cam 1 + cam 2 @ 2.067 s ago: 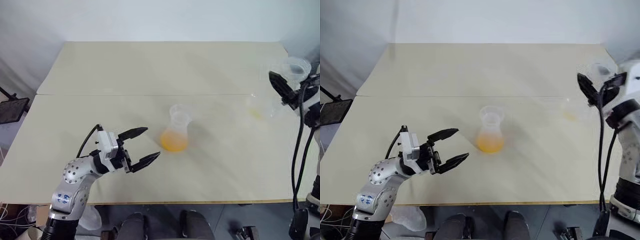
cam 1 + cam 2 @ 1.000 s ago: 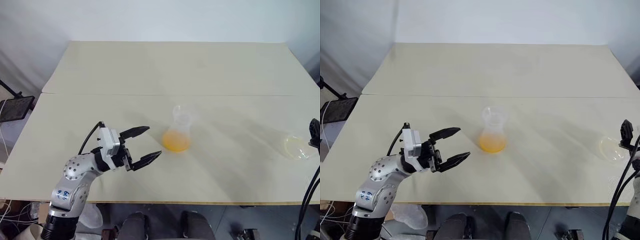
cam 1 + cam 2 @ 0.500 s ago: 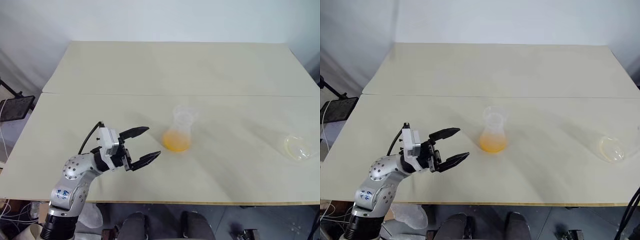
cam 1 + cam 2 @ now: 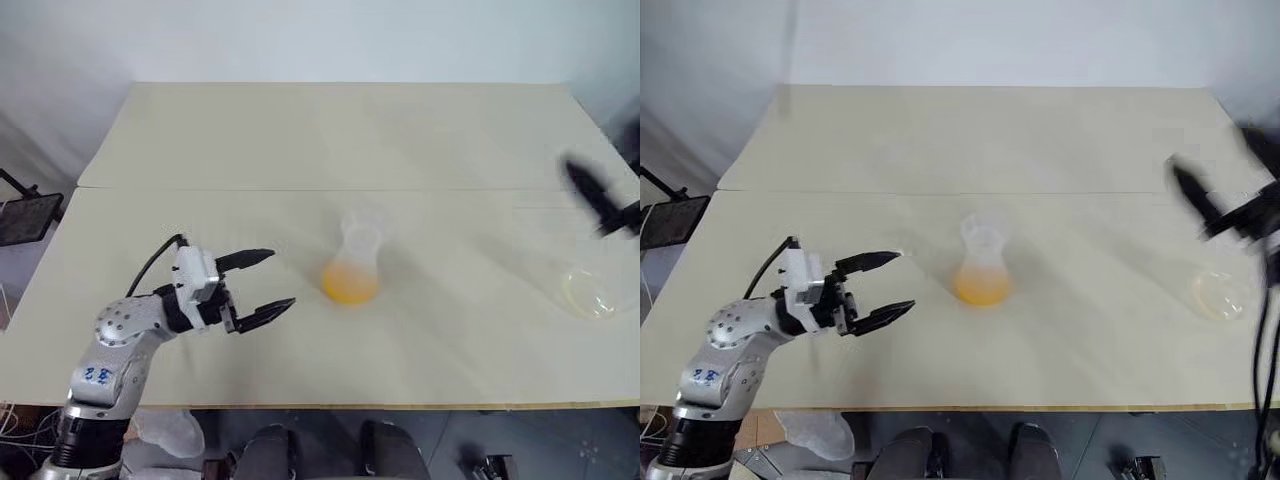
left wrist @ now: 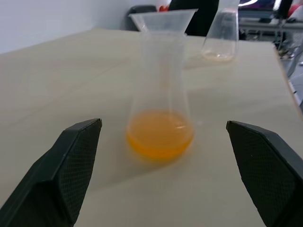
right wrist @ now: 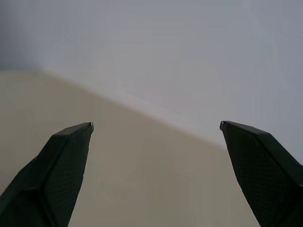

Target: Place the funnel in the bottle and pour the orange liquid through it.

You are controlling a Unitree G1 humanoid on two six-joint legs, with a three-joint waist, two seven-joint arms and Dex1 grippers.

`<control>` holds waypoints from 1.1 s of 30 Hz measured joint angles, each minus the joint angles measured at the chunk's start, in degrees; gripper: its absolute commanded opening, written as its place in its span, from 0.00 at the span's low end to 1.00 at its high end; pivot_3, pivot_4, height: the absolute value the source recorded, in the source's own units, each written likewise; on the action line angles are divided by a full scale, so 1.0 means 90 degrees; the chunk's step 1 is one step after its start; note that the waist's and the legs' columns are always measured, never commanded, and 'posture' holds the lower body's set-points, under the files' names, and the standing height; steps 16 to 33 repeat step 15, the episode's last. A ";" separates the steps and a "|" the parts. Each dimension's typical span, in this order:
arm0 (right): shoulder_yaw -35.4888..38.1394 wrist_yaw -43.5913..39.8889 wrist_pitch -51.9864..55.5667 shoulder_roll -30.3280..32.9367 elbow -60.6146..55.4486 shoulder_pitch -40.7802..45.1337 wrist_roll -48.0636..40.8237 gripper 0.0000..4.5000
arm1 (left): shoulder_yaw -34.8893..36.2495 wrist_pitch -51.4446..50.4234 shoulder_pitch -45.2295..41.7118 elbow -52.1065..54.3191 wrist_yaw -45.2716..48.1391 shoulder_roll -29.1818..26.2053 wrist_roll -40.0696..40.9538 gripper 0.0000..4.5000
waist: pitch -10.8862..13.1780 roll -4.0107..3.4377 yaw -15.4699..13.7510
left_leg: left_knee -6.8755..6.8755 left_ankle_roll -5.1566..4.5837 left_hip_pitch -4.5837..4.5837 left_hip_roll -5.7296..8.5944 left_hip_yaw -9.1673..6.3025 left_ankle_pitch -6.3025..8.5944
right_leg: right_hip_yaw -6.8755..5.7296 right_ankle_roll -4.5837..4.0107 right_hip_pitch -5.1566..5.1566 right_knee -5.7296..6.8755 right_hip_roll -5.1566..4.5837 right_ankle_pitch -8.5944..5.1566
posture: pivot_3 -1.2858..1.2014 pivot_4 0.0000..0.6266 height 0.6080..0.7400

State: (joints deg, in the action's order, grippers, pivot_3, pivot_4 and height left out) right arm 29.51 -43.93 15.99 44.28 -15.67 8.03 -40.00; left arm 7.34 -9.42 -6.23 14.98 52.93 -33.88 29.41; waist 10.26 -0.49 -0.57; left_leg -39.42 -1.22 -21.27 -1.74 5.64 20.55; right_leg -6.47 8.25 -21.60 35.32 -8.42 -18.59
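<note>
Left eye view looks down on a pale table [image 4: 300, 140]. Near its middle stands the bottle [image 4: 354, 262], upright, with the funnel [image 5: 163, 20] seated in its neck and the orange liquid [image 4: 349, 284] pooled in its rounded base. The left gripper [image 4: 262, 283] floats just above the table with its two black fingers spread wide and nothing between them; it points toward the bottle, which stands near it, straight ahead of the fingertips but clearly apart from them. In the left wrist view the bottle sits centred in the gap between the two fingers, and a second clear flask [image 5: 220, 38] stands farther off behind it, holding only a faint orange trace at its bottom. That flask appears near the table's right edge [image 4: 590, 292] in the left eye view. The right gripper [image 4: 600, 200] is a blurred dark shape raised above that edge, close beside the clear flask and not touching it. The right wrist view shows its fingers standing wide apart and empty, facing bare table and wall
</note>
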 measured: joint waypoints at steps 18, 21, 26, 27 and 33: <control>-0.0830 -0.3017 -0.2234 -0.0233 0.0556 -0.2261 0.0866 1.00 | 0.0373 0.0531 0.0814 -0.0022 -0.0151 0.0008 -0.0383 1.00 | 0.0003 0.0007 -0.0047 | -0.0001 0.0000 0.0017 -0.0002 0.0022 -0.0001 | 0.0003 0.0018 0.0018 -0.0035 0.0002 0.0010 | 0.52 0.24 1.00; -0.0830 -0.3017 -0.2234 -0.0233 0.0556 -0.2261 0.0866 1.00 | 0.0373 0.0531 0.0814 -0.0022 -0.0151 0.0008 -0.0383 1.00 | 0.0003 0.0007 -0.0047 | -0.0001 0.0000 0.0017 -0.0002 0.0022 -0.0001 | 0.0003 0.0018 0.0018 -0.0035 0.0002 0.0010 | 0.52 0.24 1.00; -0.0830 -0.3017 -0.2234 -0.0233 0.0556 -0.2261 0.0866 1.00 | 0.0373 0.0531 0.0814 -0.0022 -0.0151 0.0008 -0.0383 1.00 | 0.0003 0.0007 -0.0047 | -0.0001 0.0000 0.0017 -0.0002 0.0022 -0.0001 | 0.0003 0.0018 0.0018 -0.0035 0.0002 0.0010 | 0.52 0.24 1.00; -0.0830 -0.3017 -0.2234 -0.0233 0.0556 -0.2261 0.0866 1.00 | 0.0373 0.0531 0.0814 -0.0022 -0.0151 0.0008 -0.0383 1.00 | 0.0003 0.0007 -0.0047 | -0.0001 0.0000 0.0017 -0.0002 0.0022 -0.0001 | 0.0003 0.0018 0.0018 -0.0035 0.0002 0.0010 | 0.52 0.24 1.00; -0.0830 -0.3017 -0.2234 -0.0233 0.0556 -0.2261 0.0866 1.00 | 0.0373 0.0531 0.0814 -0.0022 -0.0151 0.0008 -0.0383 1.00 | 0.0003 0.0007 -0.0047 | -0.0001 0.0000 0.0017 -0.0002 0.0022 -0.0001 | 0.0003 0.0018 0.0018 -0.0035 0.0002 0.0010 | 0.52 0.24 1.00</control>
